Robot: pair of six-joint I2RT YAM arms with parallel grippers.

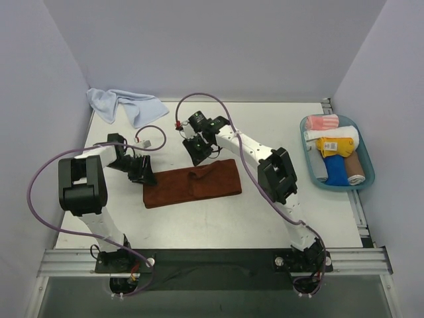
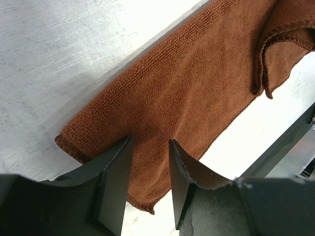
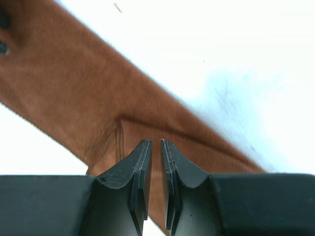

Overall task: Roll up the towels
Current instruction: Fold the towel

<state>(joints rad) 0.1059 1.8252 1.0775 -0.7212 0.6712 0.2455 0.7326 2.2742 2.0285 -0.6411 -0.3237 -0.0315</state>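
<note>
Rust-brown terry towel (image 1: 192,186) flat on table (image 1: 218,225), long axis spanning both jaws; left gripper (image 2: 150,147) nearer, half-spread over its end, gripping nothing; right gripper (image 3: 156,145) barely parted above mid-fold.

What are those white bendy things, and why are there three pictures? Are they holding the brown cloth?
Those are two robot arms bolted to a table. The big picture looks down from above. The other two come from little cameras on each arm's wrist, so you see the black jaws up close.

On the table lies a brown towel, folded into a long strip, and a blue towel crumpled at the back. A tray on the right holds rolled cloths.

The left gripper has its jaws open over one end of the brown towel, not pinching it. The right gripper is nearly closed just above a fold in the towel, with nothing between its jaws.
</note>
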